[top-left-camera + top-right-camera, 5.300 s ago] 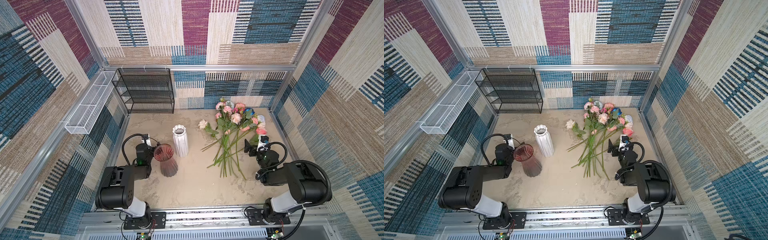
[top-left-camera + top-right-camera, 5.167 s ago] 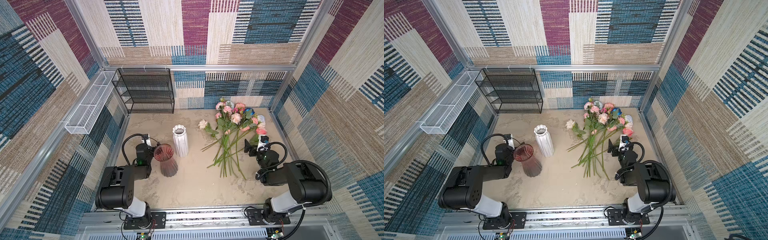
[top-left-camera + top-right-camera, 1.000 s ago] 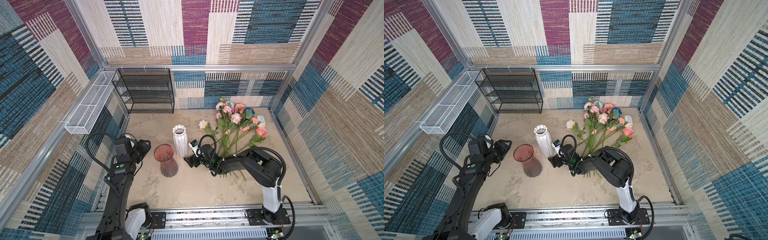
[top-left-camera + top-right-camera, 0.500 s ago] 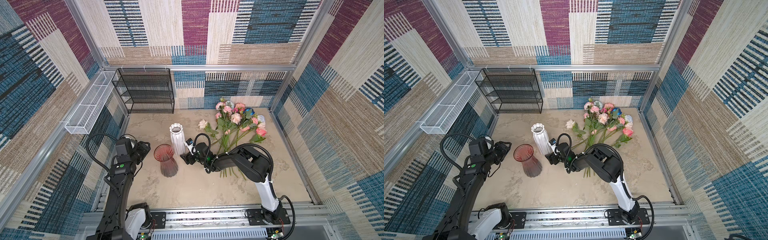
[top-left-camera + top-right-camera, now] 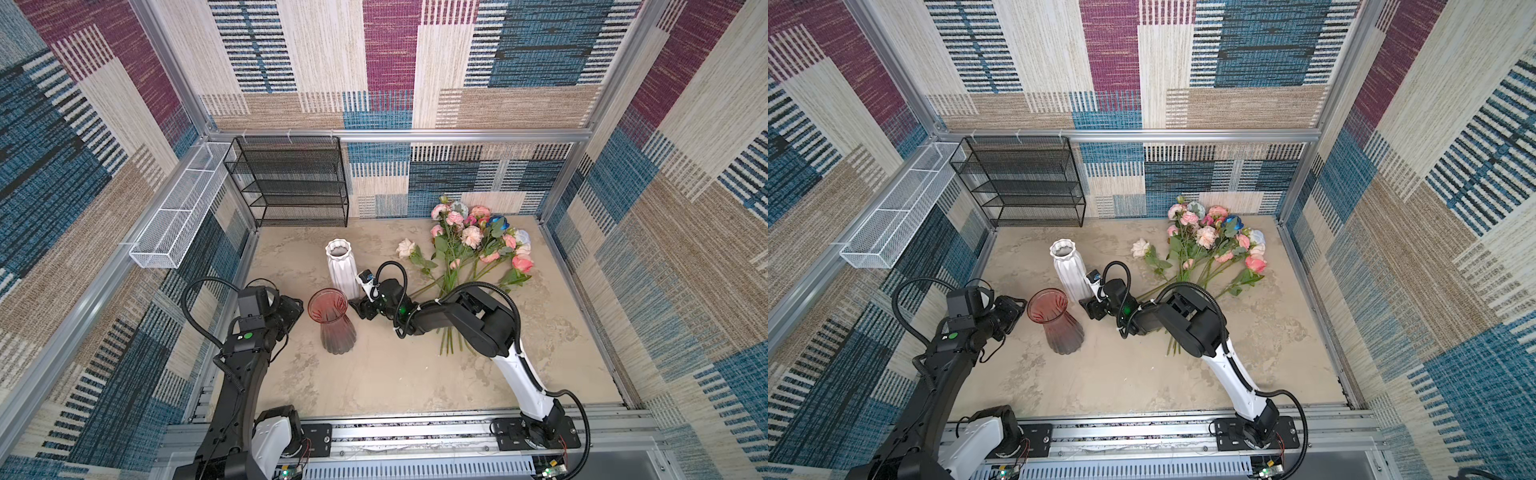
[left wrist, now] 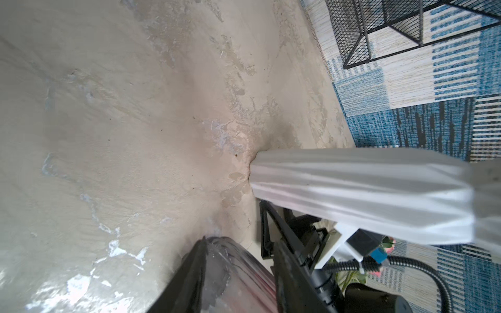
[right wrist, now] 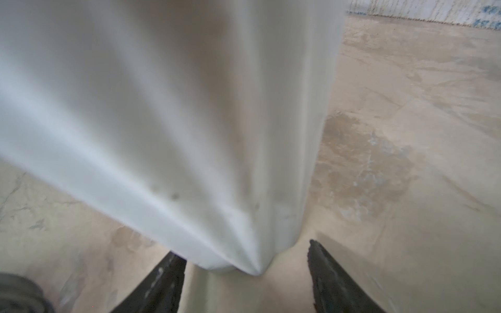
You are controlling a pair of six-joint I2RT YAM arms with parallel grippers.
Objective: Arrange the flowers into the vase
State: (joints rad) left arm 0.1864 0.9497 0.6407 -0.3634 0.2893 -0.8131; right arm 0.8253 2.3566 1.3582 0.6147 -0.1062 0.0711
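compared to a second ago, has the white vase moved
Yes. The white vase has slid left and a little back, toward the black rack, with the right claw at its base.

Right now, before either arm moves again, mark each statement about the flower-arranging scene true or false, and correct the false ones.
1. The white ribbed vase stands upright on the table. True.
2. Some flowers stand in the pink glass vase. False: no flower is in it; they all lie on the table.
3. The right gripper has its jaws open on either side of the white ribbed vase's base. True.
4. The pink glass vase lies on its side. False: it stands upright.
5. The left gripper is over the flowers. False: it is beside the pink glass vase, far from them.
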